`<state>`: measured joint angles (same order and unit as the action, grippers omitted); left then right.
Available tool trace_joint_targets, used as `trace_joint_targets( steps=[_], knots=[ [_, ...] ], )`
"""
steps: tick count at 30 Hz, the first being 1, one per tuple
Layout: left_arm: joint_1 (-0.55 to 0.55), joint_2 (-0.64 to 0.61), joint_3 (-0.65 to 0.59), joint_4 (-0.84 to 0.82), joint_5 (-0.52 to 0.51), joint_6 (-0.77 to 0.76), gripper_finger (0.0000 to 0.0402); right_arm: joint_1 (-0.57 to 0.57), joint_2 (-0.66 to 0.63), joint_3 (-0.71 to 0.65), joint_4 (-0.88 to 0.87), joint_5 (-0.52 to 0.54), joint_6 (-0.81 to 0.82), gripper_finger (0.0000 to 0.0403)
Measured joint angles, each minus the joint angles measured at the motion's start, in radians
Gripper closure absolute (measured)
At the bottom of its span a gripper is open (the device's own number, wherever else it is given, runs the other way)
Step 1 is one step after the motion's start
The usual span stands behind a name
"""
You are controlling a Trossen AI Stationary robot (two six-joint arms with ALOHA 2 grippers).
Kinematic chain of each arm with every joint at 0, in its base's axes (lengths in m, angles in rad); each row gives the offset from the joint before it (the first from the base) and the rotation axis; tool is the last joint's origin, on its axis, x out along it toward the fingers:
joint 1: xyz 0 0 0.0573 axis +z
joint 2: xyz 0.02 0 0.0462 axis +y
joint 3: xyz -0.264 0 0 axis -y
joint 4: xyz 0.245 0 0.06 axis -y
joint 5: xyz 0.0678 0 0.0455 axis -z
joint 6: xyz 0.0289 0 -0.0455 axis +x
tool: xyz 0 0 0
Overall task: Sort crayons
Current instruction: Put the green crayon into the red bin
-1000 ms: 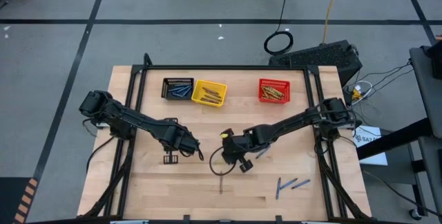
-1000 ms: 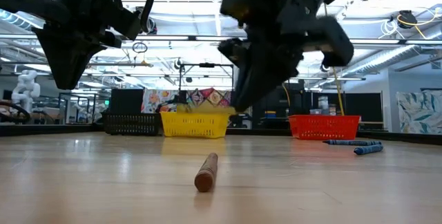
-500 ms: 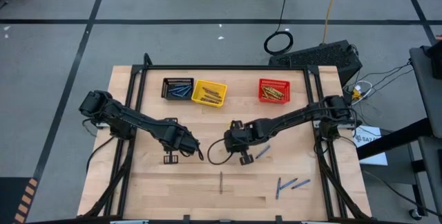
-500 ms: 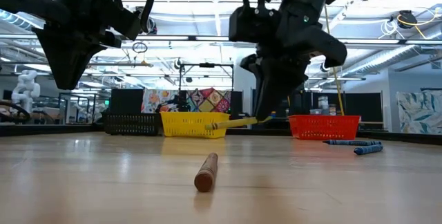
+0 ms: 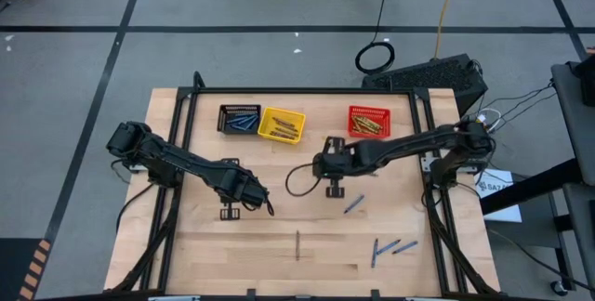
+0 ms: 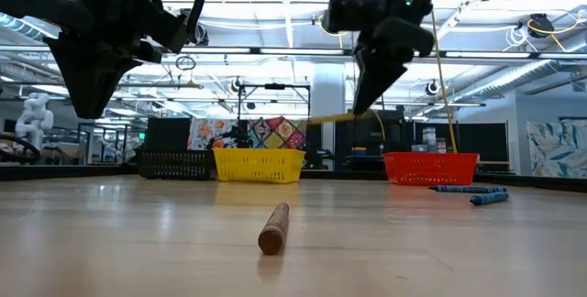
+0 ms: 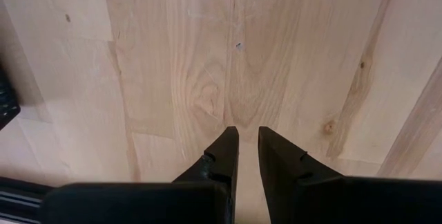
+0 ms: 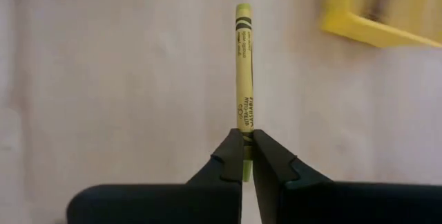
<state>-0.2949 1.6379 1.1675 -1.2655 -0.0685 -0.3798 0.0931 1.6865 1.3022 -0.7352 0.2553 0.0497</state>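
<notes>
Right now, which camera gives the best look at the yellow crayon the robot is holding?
The right wrist view: the yellow crayon fills it, pinched in the right gripper. The low view shows it as a thin stick; the high view hides it under the arm; the left wrist view misses it.

- A yellow crayon is sticking straight out from between two dark fingers, above the table's middle.
- A brown crayon is lying on the wood near the front edge.
- Three blue crayons are lying loose toward the near right.
- More crayons are resting in the far baskets.
</notes>
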Motion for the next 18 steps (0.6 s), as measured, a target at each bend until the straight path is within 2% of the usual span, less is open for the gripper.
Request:
trace_joint_targets(
  steps=[7, 18],
  knots=[
    [0.0, 0.0, 0.0, 0.0, -0.001, 0.002, 0.0352, -0.045, -0.093, 0.0, -0.196, 0.112, 0.097, 0.0402],
    [0.0, 0.0, 0.0, 0.0, -0.045, 0.003, 0.0352, -0.174, -0.157, 0.0, -0.356, 0.119, 0.122, 0.0402]
  ],
)
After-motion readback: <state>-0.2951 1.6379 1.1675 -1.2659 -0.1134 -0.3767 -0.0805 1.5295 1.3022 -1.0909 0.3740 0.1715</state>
